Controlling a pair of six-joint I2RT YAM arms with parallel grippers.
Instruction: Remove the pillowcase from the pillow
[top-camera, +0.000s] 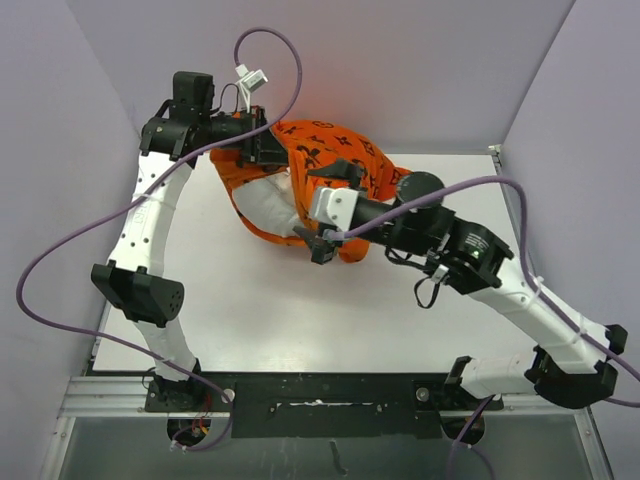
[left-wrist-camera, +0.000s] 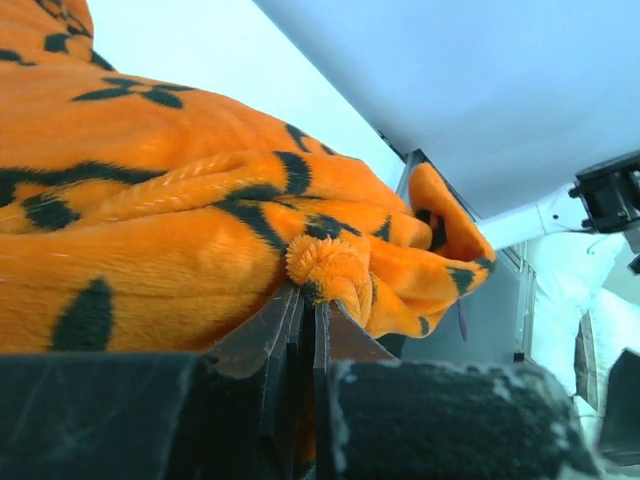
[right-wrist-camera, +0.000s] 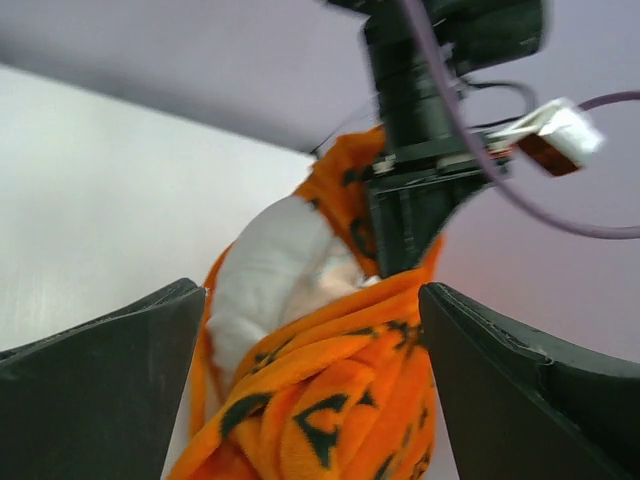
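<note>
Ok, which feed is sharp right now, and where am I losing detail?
Top external: sharp, evenly lit, pillowcase and pillow clear. Left wrist: fabric crisp, left gripper dark and soft, bright areas washed out. Right wrist: blurred throughout, left gripper smeared.

The fixed camera sat high above and behind the two arm bases. It looked down from a distance over the whole flat white table (top-camera: 250, 330), with the left arm on its left. The left wrist camera looked out along the left gripper (left-wrist-camera: 312, 305), so close to the bright orange plush pillowcase printed with dark motifs (left-wrist-camera: 150, 210) that fabric filled most of its view, with the table and the pale wall (left-wrist-camera: 480, 80) beyond. The right wrist camera looked out through the right gripper (right-wrist-camera: 310, 300) from a little further off, high and tilted downward, toward the plump white stuffed pillow (right-wrist-camera: 255, 280). All three views shared the pillowcase, and the right wrist's also took in the left gripper.
</note>
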